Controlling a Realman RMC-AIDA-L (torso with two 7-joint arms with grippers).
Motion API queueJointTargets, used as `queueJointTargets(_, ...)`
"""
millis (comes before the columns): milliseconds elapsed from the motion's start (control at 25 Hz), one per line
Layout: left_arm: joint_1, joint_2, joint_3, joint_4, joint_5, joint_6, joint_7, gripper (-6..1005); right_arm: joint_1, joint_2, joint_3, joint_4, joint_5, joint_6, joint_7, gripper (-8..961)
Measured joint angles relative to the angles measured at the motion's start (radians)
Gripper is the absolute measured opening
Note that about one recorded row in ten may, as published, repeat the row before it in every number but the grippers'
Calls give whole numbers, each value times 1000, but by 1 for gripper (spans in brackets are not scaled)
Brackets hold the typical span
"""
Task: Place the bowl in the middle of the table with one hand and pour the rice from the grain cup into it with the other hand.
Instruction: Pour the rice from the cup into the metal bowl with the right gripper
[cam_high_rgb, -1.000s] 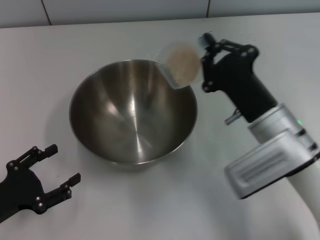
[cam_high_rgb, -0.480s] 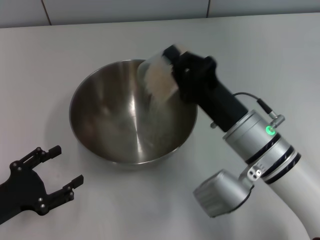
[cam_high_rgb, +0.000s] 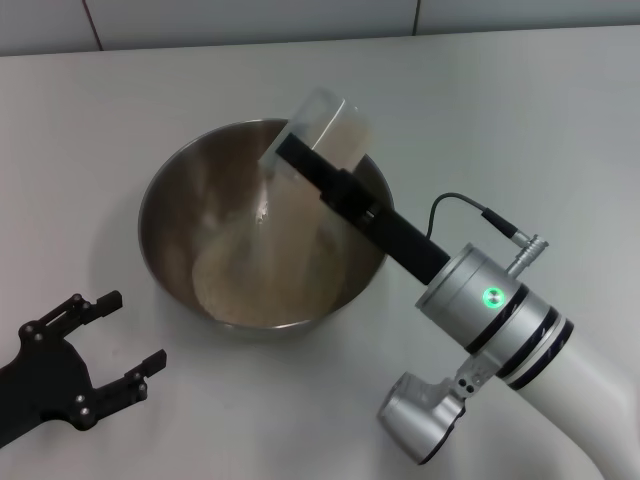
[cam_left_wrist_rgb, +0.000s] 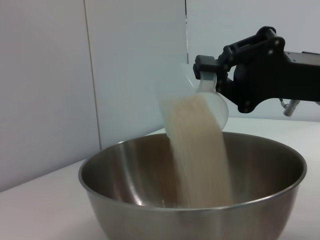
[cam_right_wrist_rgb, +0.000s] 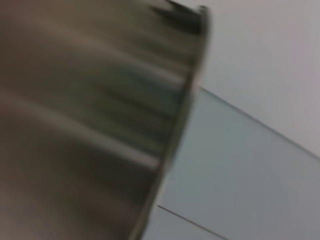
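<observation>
The steel bowl (cam_high_rgb: 170, 210) stands on the white table (cam_high_rgb: 520, 110) near its middle. My right gripper (cam_high_rgb: 312, 150) is shut on the clear grain cup (cam_high_rgb: 330, 120) and holds it tipped steeply over the bowl's far right rim. Rice (cam_high_rgb: 245, 285) streams from the cup and lies as a pale heap in the bowl's bottom. In the left wrist view the cup (cam_left_wrist_rgb: 207, 102) pours a stream of rice (cam_left_wrist_rgb: 200, 160) into the bowl (cam_left_wrist_rgb: 125, 205), held by the right gripper (cam_left_wrist_rgb: 215, 75). My left gripper (cam_high_rgb: 133, 328) is open and empty at the front left, apart from the bowl.
A tiled wall runs along the table's far edge (cam_high_rgb: 250, 20). The right wrist view shows only the blurred wall of the bowl (cam_right_wrist_rgb: 75, 125) and the wall behind it. The right arm (cam_high_rgb: 490, 310) reaches in over the table's front right.
My right gripper has rotated and tipped the cup further over the bowl. Rice has poured out and now heaps in the bowl's bottom. The left gripper has hardly moved.
</observation>
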Motion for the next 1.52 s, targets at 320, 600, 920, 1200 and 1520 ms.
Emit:
queueJointTargets(320, -4, -2, -3, 1, 22, -4, 0, 815, -1, 0, -3, 23, -3, 69, -251, 10)
queueJointTargets(600, -4, -4, -1, 1, 23, -6, 0, 815, 0, 0, -18, 40, -5, 98, -454, 10)
queueJointTargets(920, -5, -8, 0, 1, 23, -8, 1, 815, -12, 0, -5, 50, 11, 94, -373, 9)
queueJointTargets(1200, -10, -7, -5, 2, 23, -7, 1, 815, -44, 0, 14, 164, 121, 35, 103, 9)
queueJointTargets(1520, -6, -8, -9, 2, 23, -6, 2, 815, -111, 0, 34, 166, 129, -162, 1045, 10)
